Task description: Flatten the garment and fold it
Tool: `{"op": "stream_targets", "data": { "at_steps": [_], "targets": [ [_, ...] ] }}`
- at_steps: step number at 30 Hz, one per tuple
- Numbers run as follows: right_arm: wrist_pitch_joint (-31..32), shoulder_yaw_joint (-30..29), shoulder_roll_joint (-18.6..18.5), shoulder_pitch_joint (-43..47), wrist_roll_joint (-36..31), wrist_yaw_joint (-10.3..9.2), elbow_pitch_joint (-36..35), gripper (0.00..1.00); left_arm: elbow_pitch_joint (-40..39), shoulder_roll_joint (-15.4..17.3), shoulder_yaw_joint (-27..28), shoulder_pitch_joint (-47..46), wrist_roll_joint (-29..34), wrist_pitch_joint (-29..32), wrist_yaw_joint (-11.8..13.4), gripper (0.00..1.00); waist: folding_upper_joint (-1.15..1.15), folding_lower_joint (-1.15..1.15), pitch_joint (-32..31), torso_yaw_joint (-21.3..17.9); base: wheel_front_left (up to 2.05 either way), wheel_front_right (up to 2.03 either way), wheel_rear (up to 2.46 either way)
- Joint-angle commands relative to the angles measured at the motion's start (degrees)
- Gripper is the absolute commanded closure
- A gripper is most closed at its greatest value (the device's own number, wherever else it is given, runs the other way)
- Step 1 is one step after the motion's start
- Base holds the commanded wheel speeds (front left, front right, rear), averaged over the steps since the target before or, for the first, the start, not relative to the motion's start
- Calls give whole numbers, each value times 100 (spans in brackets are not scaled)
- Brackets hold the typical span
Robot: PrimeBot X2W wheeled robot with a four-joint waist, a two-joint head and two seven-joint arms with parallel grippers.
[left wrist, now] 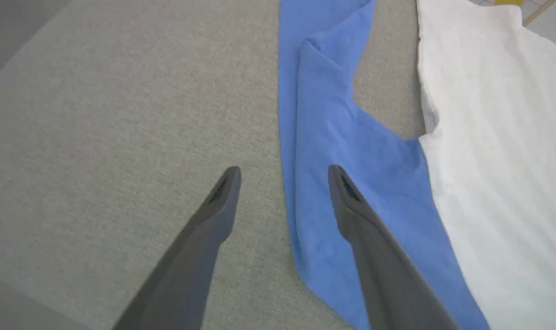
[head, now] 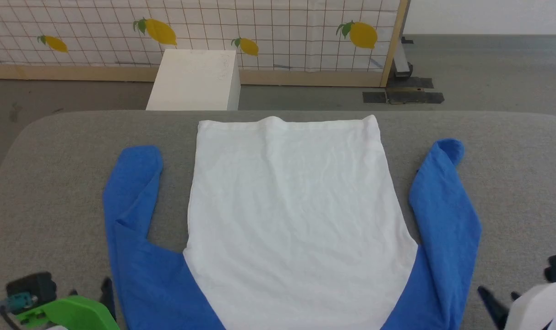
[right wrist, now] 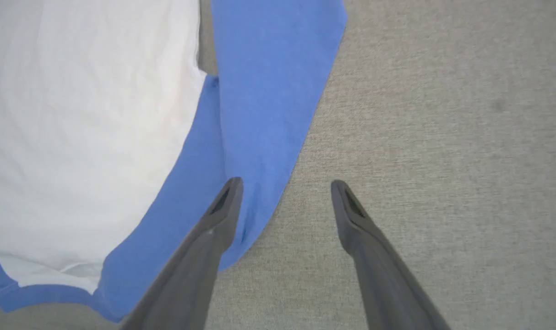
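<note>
Head view shows garment (head: 287, 206) lying flat, white box (head: 195, 80) behind.

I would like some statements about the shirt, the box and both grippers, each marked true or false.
1. The garment lies spread on the grey surface, with its blue sleeves out to the sides. True.
2. The left gripper is shut on a sleeve. False: its fingers are open and hold nothing.
3. The white box stands on the garment. False: it stands beyond the far edge of the surface.
4. The right gripper has its fingers open. True.
</note>
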Motion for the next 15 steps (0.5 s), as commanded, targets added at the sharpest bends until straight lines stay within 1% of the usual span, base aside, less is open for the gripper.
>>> {"op": "stream_targets", "data": {
  "at_steps": [1, 2, 4, 5, 9, 12, 15],
  "targets": [
    [-141, -151, -14, -220, 30, -11, -109, 0, -134, 53, 99, -134, 139, -327, -33, 0, 0, 0, 38, -10, 0, 0, 0],
    [-226, -262, -14, -321, -18, -11, -157, 0, -196, 73, 158, -200, 228, -603, -92, 0, 0, 0, 64, -15, 0, 0, 0],
    [-372, -450, -14, -611, -64, -11, -176, 0, -243, 107, 264, -385, 415, -1300, -294, 0, 0, 0, 145, -32, 0, 0, 0],
    [-482, -561, -14, -872, -72, -11, -150, 0, -212, 87, 308, -498, 507, -1781, -440, 0, 0, 0, 216, -45, 0, 0, 0],
    [-689, -658, -14, -1784, -415, -11, 102, 0, -31, 29, 268, -790, 869, -3037, -769, 0, 0, 0, 535, -73, 0, 0, 0],
    [-716, -629, -18, -2553, -751, -11, 465, 0, 48, -101, 239, -1040, 1046, -3436, -905, 0, 0, 0, 873, -64, 0, 0, 0],
    [-607, -559, -95, -3425, -1123, -11, 1033, 0, 110, -282, 258, -1299, 1131, -3535, -1052, 0, 0, 0, 1296, -29, 0, 0, 0]
  ]
}}
